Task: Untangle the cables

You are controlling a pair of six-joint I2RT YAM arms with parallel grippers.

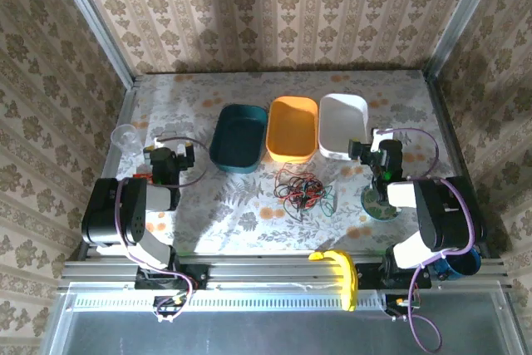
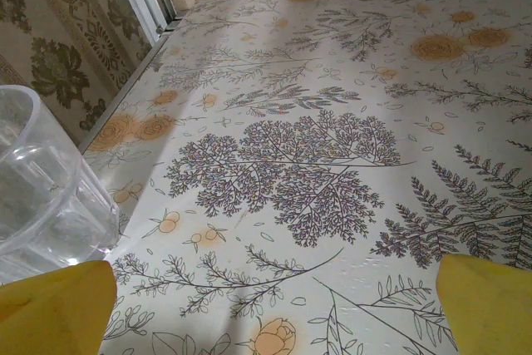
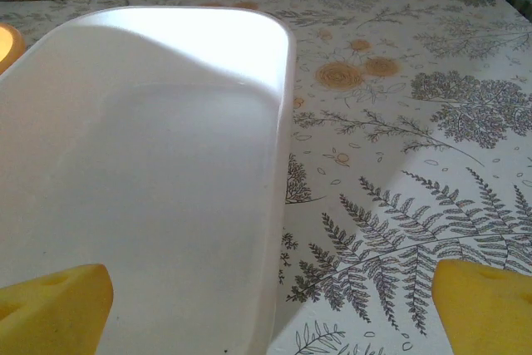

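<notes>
Left tool (image 1: 169, 152) and right tool (image 1: 366, 145) released; cables (image 1: 303, 189) at mid-table (image 1: 249, 209).
Top view: the cables, a black, red and green tangle, lie just near of the orange tray (image 1: 293, 128), between the two tools and apart from both. Left wrist view: the left tool (image 2: 270, 301) holds its yellow fingers (image 2: 58, 309) spread wide above the table, with a clear cup (image 2: 41, 189) just beside the left finger. Right wrist view: the right tool (image 3: 270, 305) is spread wide and grasps nothing, its left finger over the white tray (image 3: 150, 164).
</notes>
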